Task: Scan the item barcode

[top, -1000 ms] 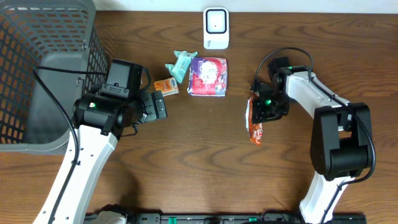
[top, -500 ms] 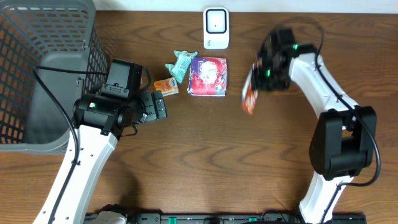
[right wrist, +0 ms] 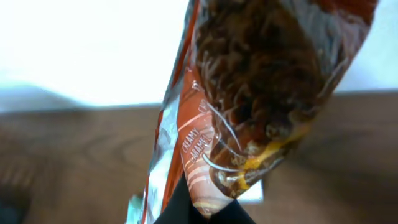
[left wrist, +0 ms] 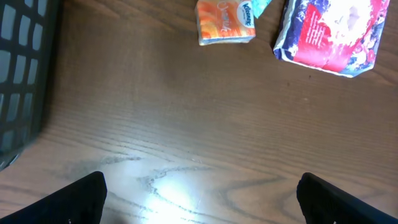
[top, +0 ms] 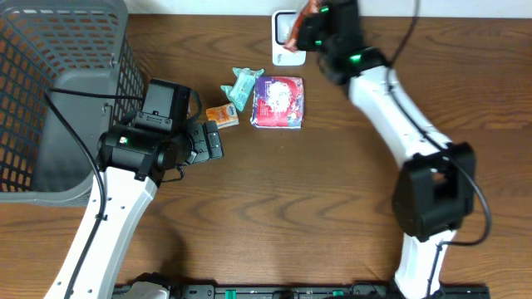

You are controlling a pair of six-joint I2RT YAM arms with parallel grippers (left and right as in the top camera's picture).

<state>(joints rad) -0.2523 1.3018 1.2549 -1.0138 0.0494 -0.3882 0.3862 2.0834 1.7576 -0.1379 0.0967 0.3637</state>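
Grey mesh basket (top: 50, 100) stands at the table's left edge. Near the left gripper (top: 209, 141), its jaws spread wide over bare wood, lie an orange tissue pack (top: 222, 115), a teal sachet (top: 243, 85) and a red-and-blue packet (top: 278, 101). The right gripper (top: 313, 25), pressed together, pinches the orange snack packet (right wrist: 261, 93) above the white scanner (top: 287, 56)

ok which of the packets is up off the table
The glossy red-orange snack packet, gripped by the right arm, jaws shut, over the white scanner. The orange tissue pack, teal packet and red-and-blue pack all lie on the wooden table.
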